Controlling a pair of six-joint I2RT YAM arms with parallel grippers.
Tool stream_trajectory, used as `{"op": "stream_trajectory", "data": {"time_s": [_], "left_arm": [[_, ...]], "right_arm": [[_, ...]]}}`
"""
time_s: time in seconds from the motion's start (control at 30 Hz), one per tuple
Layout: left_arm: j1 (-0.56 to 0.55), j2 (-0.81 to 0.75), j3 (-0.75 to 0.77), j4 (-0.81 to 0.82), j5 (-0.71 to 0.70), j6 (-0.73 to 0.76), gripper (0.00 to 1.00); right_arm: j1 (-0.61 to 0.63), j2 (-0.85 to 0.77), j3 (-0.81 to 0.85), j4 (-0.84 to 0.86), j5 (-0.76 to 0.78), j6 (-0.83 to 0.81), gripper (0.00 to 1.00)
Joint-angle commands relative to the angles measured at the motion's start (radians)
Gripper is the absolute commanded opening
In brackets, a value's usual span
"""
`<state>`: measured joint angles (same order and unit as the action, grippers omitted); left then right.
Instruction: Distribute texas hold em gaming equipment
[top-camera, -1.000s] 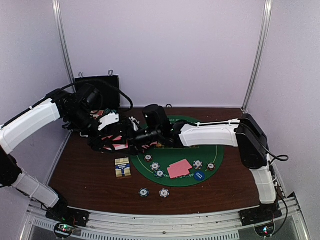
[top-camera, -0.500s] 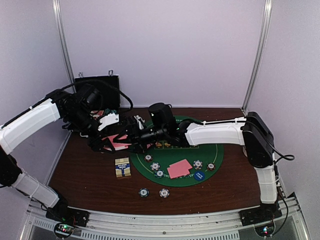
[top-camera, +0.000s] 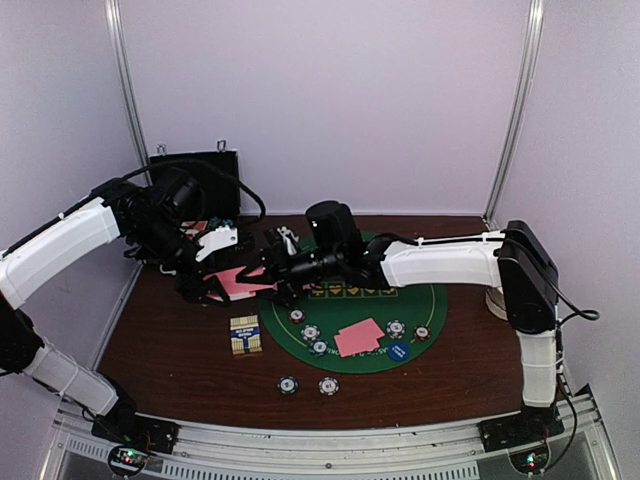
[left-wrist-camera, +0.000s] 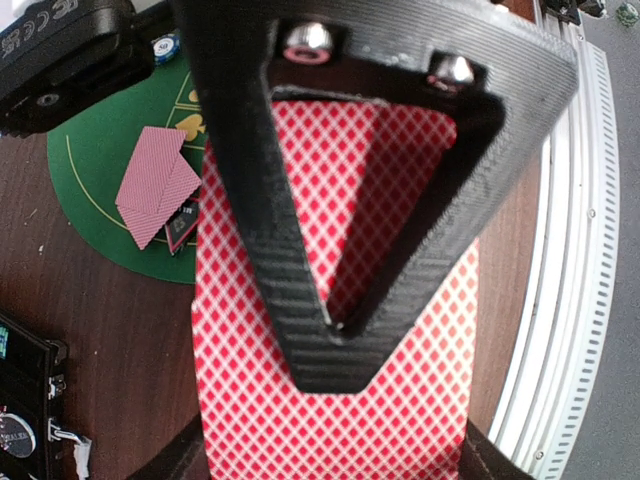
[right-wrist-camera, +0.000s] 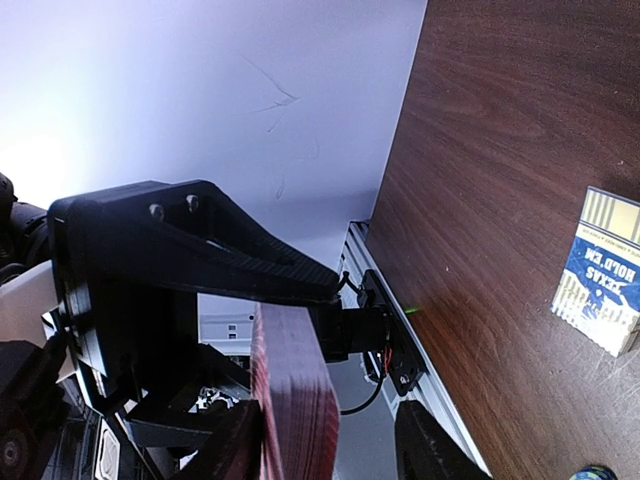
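Observation:
My left gripper (left-wrist-camera: 335, 350) is shut on a deck of pink-backed playing cards (left-wrist-camera: 330, 420), held above the table's left side (top-camera: 235, 281). The right gripper (top-camera: 277, 274) reaches in from the right. In the right wrist view the deck (right-wrist-camera: 295, 400) stands edge-on between its open jaws (right-wrist-camera: 330, 445), close to the left finger (right-wrist-camera: 225, 440) and with a gap to the right finger (right-wrist-camera: 430, 445). Two pink cards (top-camera: 358, 337) lie on the green felt mat (top-camera: 440, 300). Striped chips (top-camera: 311, 332) and a blue disc (top-camera: 398, 351) lie beside them.
A small yellow-blue card box (top-camera: 245, 334) lies on the wood left of the mat and also shows in the right wrist view (right-wrist-camera: 605, 285). Two chips (top-camera: 288, 384) (top-camera: 328, 385) lie near the front edge. The black case (top-camera: 195, 180) stands open at the back left.
The right arm has shifted to the right and its jaws have narrowed around the deck. The left arm has stayed put with the deck in its grip.

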<state>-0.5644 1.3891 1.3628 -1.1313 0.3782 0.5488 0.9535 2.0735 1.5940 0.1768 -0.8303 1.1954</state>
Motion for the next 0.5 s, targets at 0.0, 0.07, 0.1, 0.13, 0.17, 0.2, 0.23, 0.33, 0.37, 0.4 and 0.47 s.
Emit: {"op": "stream_trajectory", "data": {"time_s": [0.0, 0.07, 0.1, 0.13, 0.17, 0.2, 0.23, 0.33, 0.37, 0.4, 0.47], "left_arm": [[0.001, -0.031, 0.001, 0.031, 0.021, 0.012, 0.0], [0.001, -0.03, 0.001, 0.031, 0.021, 0.013, 0.0], [0.001, -0.03, 0.001, 0.031, 0.022, 0.012, 0.0], [0.001, -0.03, 0.001, 0.031, 0.021, 0.012, 0.0], [0.001, -0.028, 0.001, 0.031, 0.021, 0.012, 0.0], [0.001, -0.028, 0.001, 0.031, 0.022, 0.012, 0.0], [0.001, -0.028, 0.001, 0.031, 0.022, 0.012, 0.0], [0.002, -0.028, 0.001, 0.031, 0.021, 0.012, 0.0], [0.002, -0.028, 0.001, 0.031, 0.02, 0.013, 0.0], [0.001, -0.028, 0.001, 0.031, 0.021, 0.013, 0.0], [0.001, -0.03, -0.002, 0.031, 0.019, 0.011, 0.0]], "right_arm": [[-0.011, -0.062, -0.025, -0.026, -0.011, -0.008, 0.47], [-0.012, -0.073, -0.03, -0.012, -0.019, -0.002, 0.48], [-0.012, -0.077, -0.032, -0.009, -0.021, 0.001, 0.49], [-0.012, -0.084, -0.034, -0.008, -0.022, 0.001, 0.5], [-0.011, -0.09, -0.035, -0.01, -0.025, 0.0, 0.5], [-0.012, -0.094, -0.037, -0.01, -0.028, 0.0, 0.5], [-0.013, -0.096, -0.038, -0.012, -0.031, 0.002, 0.5], [-0.015, -0.106, -0.047, -0.019, -0.037, 0.0, 0.5], [-0.016, -0.108, -0.049, -0.022, -0.04, 0.0, 0.49], [-0.018, -0.112, -0.054, -0.025, -0.042, 0.0, 0.48], [-0.023, -0.121, -0.061, -0.04, -0.045, -0.006, 0.44]]}}
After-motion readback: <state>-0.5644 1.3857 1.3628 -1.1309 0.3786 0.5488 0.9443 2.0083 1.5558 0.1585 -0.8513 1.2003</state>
